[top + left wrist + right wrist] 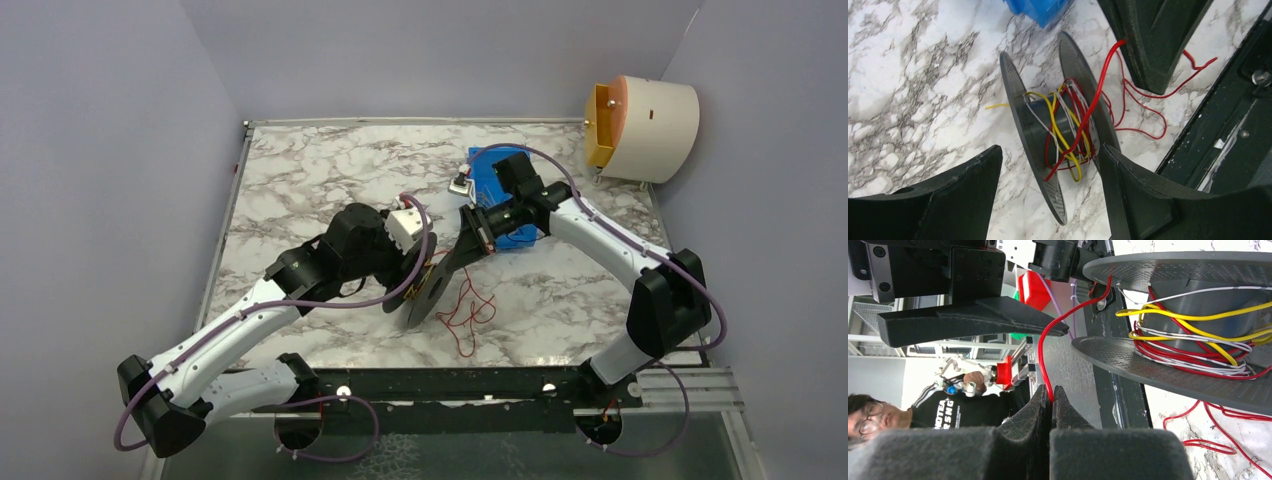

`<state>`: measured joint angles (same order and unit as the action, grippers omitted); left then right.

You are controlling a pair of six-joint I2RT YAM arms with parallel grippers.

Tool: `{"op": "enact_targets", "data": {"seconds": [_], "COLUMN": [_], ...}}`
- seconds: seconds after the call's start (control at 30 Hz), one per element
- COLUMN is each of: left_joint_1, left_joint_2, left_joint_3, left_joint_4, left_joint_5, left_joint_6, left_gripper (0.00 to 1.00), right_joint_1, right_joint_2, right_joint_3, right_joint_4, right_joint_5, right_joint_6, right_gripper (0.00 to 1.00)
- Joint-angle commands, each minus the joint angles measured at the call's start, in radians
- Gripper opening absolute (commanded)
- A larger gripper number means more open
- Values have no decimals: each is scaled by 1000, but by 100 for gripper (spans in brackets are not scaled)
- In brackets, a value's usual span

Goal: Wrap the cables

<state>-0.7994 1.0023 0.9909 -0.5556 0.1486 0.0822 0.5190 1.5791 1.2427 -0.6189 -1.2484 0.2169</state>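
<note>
Two arms meet near the middle of the surface (pixel 300 180) in the top external view, over a tilted black spool (pixel 432 285). Loose red loops of the cables (pixel 465 312) lie on the surface just right of the spool. A blue box (pixel 505 190) sits toward the far right corner. Jaw states are not legible here.

Left wrist view: the left end effector (pixel 1050 150) is open, its fingers straddling the spool. Red, yellow and white turns are wound on the hub. One red cable (pixel 1098 85) rises from the hub.

Right wrist view: the right end effector (pixel 1052 397) is closed, pinching that red cable between its fingertips.
</note>
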Motion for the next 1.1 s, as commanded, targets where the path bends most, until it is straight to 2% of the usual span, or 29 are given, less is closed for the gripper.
{"op": "enact_targets", "data": {"seconds": [0.0,0.17,0.47,1.07], "left_joint_1": [3,4,3,3], "left_joint_2": [-13,10,57,88], "left_joint_3": [1,-13,-34,-66], "left_joint_4": [-49,-33,26,41], "left_joint_5": [-115,-188,-120,-119], "left_joint_6": [-34,-45,-58,-59], "left_gripper": [73,72,65,38], "right_joint_1": [10,19,27,27], "right_joint_2": [34,62,72,114], "right_joint_3": [34,46,20,-22], "right_joint_4": [-8,13,127,238], "right_joint_5": [-39,-56,-56,-6], "right_joint_6": [34,58,148,233], "right_gripper": [1,1,1,1]}}
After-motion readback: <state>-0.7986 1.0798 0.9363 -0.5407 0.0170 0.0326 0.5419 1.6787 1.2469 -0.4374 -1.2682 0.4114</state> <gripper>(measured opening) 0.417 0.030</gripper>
